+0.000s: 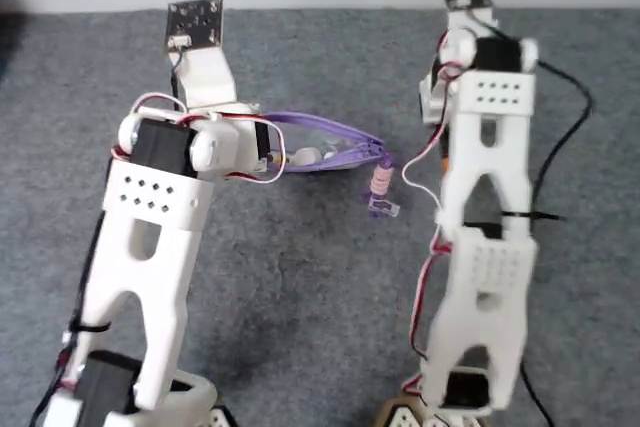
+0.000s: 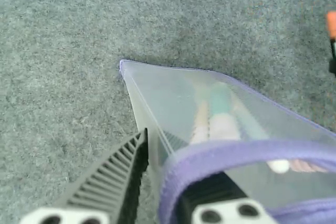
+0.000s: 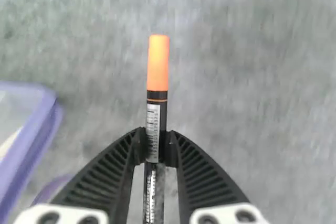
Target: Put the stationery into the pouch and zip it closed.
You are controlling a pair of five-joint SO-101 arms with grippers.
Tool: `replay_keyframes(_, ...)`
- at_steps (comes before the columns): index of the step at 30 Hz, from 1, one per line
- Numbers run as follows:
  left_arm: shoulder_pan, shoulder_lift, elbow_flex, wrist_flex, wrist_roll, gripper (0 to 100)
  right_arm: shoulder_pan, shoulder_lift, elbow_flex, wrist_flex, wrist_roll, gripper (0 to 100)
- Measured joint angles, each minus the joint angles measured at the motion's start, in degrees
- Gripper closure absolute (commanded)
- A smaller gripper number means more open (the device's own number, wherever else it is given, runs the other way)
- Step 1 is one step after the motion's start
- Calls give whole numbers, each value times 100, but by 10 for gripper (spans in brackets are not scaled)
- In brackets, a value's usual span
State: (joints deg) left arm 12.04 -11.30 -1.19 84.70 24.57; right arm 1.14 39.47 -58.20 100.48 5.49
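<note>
Matting point(image 1: 300, 287), grey and fuzzy, under everything; expect drag on anything slid across it, so carry rather than push.

Next in size, pouch point(image 1: 322, 145): clear, with a purple rim point(image 2: 236, 153), held up off the matting between the two arms, its two purple edges spread apart, zip not yet drawn.

Keep left gripper point(image 2: 168, 166) as is: clenched on the pouch wall, one jaw outside, the other inside beneath the rim, propping the mouth open. Avoid loosening or twisting there; probably enough to collapse the opening.

Right gripper point(image 3: 156, 141): clamped around an orange-capped marker point(image 3: 157, 72), cap leading, over bare matting just beside the pouch's end.

Judged step: feeding this marker in.
- Line the cap up with the gap between the purple edges.
- Tilt the barrel along the pouch's length and slide it well below the zip track before letting go.
- Watch for snagging on the rim.
- Watch for a barrel end left poking out and blocking the zip.
- Aim beside the pens point(image 2: 220, 119) already lying inside, not across them.
- Leave the beaded zip pull point(image 1: 380, 190), at the end of the mouth nearest the right arm, untouched until afterwards.
</note>
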Motion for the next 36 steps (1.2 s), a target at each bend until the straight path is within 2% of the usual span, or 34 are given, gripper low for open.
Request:
replay_keyframes(4,0,0,0,0,0,967,-141,-1618,1837,0,-431,991)
replay_keyframes(8,0,0,0,0,0,967,-378,-3007,2769,0,-738,991)
replay_keyframes(14,0,0,0,0,0,967,-1178,-4651,2927,0,-1336,991)
replay_keyframes(21,0,0,0,0,0,967,-2778,-6101,2927,-193,-2084,991)
replay_keyframes(29,0,0,0,0,0,967,-3077,-6303,2936,-1969,-1996,991)
replay_keyframes(36,0,0,0,0,0,967,-3068,-5697,2936,-2884,-1899,991)
